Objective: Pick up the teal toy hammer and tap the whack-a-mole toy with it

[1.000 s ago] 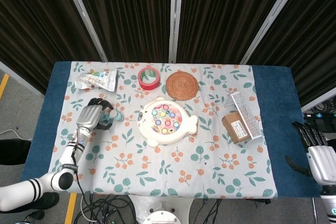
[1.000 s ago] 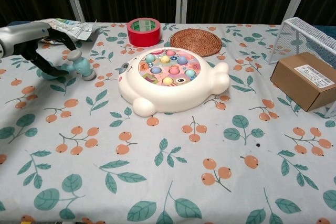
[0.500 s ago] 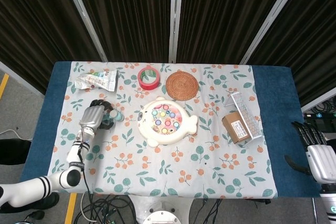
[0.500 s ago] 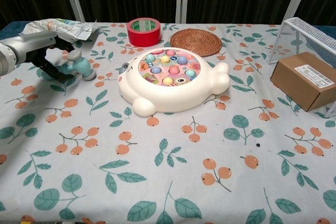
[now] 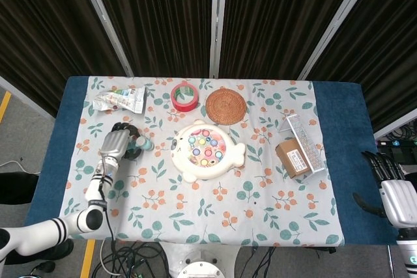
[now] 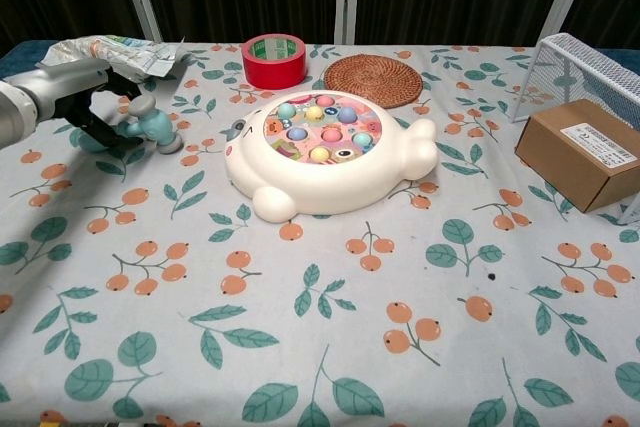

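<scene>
The right hand (image 5: 396,190) sits off the table's right edge, well apart from the whack-a-mole toy (image 6: 325,152), fingers apart and holding nothing. Left of that toy, the left hand (image 6: 95,97) holds its fingers open around the teal toy hammer (image 6: 150,127), whose head rests on the cloth. Beyond the toy lie the red tape roll (image 6: 273,59) and woven coaster (image 6: 376,79).

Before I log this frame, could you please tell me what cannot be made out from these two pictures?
- Teal toy hammer: its handle is hidden under the left robot hand in the head view.
- Right robot hand: head view only, cut off by the right edge.
- Cardboard box label: too small to read.
- Wire basket: cut off by the chest view's right edge.
</scene>
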Action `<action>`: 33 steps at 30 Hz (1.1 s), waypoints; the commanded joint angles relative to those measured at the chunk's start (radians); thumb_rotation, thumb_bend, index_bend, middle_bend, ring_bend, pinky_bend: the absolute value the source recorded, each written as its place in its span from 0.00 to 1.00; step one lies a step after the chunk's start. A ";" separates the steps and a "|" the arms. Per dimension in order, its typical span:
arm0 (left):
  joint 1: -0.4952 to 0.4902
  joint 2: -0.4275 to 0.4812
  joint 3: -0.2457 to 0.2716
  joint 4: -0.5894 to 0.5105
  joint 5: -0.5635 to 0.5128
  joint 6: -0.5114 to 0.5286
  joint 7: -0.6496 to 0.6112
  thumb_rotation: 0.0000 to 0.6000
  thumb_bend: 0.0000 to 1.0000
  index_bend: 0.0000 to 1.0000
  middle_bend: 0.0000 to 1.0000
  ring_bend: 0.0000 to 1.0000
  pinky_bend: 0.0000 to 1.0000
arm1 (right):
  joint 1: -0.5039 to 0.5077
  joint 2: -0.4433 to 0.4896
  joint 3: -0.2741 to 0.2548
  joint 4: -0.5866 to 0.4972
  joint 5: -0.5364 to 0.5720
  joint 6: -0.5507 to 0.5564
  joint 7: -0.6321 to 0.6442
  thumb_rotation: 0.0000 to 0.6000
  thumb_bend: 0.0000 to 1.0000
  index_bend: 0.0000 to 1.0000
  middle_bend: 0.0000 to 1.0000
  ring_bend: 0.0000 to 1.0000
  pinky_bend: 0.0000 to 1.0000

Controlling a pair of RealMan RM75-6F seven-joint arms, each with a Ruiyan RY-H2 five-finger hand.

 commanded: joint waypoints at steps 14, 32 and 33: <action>0.001 -0.025 -0.007 0.042 0.027 -0.001 -0.039 1.00 0.38 0.52 0.28 0.13 0.06 | 0.002 0.001 0.000 -0.004 0.006 -0.008 -0.005 1.00 0.18 0.01 0.08 0.00 0.00; 0.020 -0.001 0.029 0.071 0.249 0.023 -0.188 1.00 0.45 0.57 0.46 0.33 0.32 | -0.002 0.003 0.000 -0.009 0.009 -0.003 -0.008 1.00 0.18 0.01 0.08 0.00 0.00; 0.018 0.010 0.029 0.064 0.272 0.025 -0.202 1.00 0.45 0.57 0.47 0.33 0.33 | -0.003 0.002 0.000 -0.009 0.009 -0.003 -0.009 1.00 0.18 0.01 0.08 0.00 0.00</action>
